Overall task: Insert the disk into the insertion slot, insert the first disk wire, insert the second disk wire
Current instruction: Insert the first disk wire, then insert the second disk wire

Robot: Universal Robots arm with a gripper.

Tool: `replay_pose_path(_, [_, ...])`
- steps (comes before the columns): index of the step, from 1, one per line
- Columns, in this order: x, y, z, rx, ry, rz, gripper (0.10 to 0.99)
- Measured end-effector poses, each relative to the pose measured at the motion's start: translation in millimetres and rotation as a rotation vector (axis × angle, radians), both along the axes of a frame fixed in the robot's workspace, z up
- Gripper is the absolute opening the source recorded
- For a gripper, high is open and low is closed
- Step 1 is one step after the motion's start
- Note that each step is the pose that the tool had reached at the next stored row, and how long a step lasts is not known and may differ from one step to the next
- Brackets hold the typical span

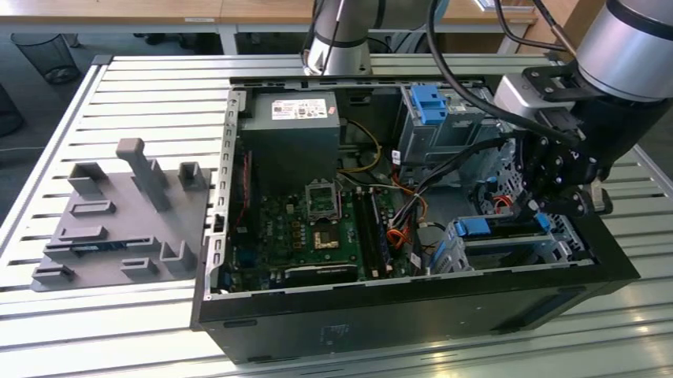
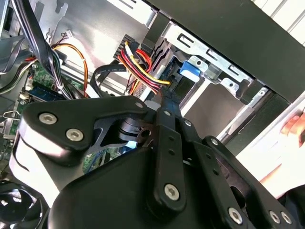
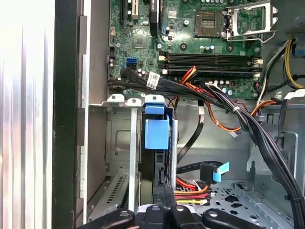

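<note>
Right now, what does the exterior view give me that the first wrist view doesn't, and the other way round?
Exterior view: the arm, a grey fixture plate and the power supply. First wrist view: a red and yellow wire bundle close by the gripper. Both: the motherboard and the disk, by its blue carrier, seated in the insertion slot.

Open computer case (image 1: pixel 421 315) sat on the slatted table (image 1: pixel 137 87), fixture plate (image 1: pixel 116 228) off to the exterior view's left. Inside, motherboard (image 1: pixel 305 228) lay nearer the camera than the power supply (image 1: pixel 289 134), and the disk (image 1: pixel 492 227) sat in the insertion slot (image 1: pixel 455 253) at the exterior view's near right corner.
</note>
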State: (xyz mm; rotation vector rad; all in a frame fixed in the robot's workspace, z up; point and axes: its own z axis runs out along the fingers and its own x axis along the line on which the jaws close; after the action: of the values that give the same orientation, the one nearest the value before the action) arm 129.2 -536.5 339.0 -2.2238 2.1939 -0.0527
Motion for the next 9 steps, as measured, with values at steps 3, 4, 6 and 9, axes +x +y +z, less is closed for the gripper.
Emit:
replay_pose_path(3, [0.0,0.0,0.7,0.000,0.0006,0.000,0.106])
replay_pose_path(4, [0.0,0.0,1.0,0.000,0.0008,0.000,0.106])
replay_pose_path(6, [0.0,0.0,1.4,0.000,0.0011,0.000,0.106])
replay_pose_path(9, [0.0,0.0,2.1,0.000,0.0013,0.000,0.106])
